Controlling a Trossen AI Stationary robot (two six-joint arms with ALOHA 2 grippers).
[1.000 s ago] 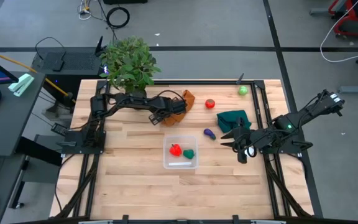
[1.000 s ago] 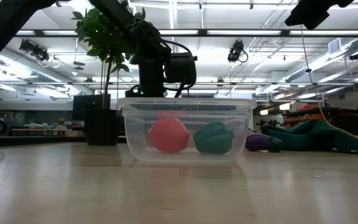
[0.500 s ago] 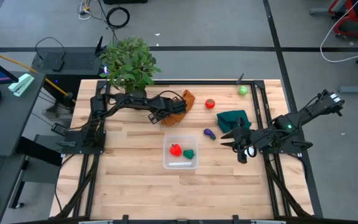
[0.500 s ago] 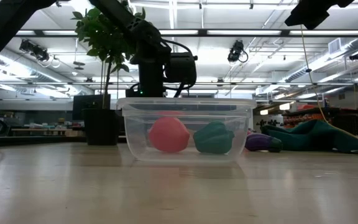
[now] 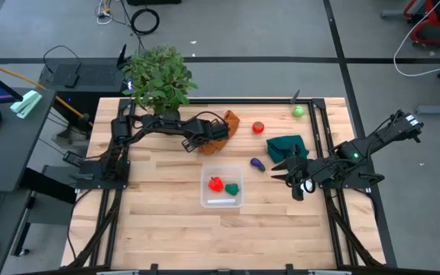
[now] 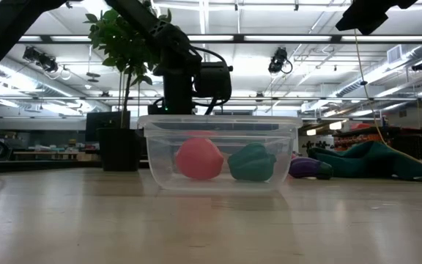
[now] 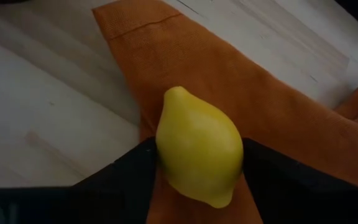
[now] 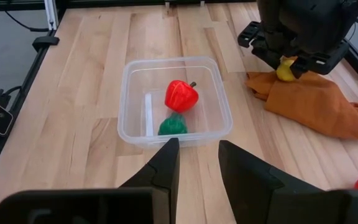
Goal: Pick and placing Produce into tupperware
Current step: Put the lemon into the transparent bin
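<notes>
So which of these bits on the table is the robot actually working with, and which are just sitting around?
Part of the job:
- clear box, holding a red pepper and a green vegetable
- lemon, between the left gripper fingers
- red tomato
- purple eggplant
- green lime

Just lying about:
- potted plant
- orange cloth
- dark green cloth

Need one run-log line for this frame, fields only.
left gripper: around yellow toy lemon on orange cloth | right gripper: idle | clear plastic tupperware: red, green pieces
</notes>
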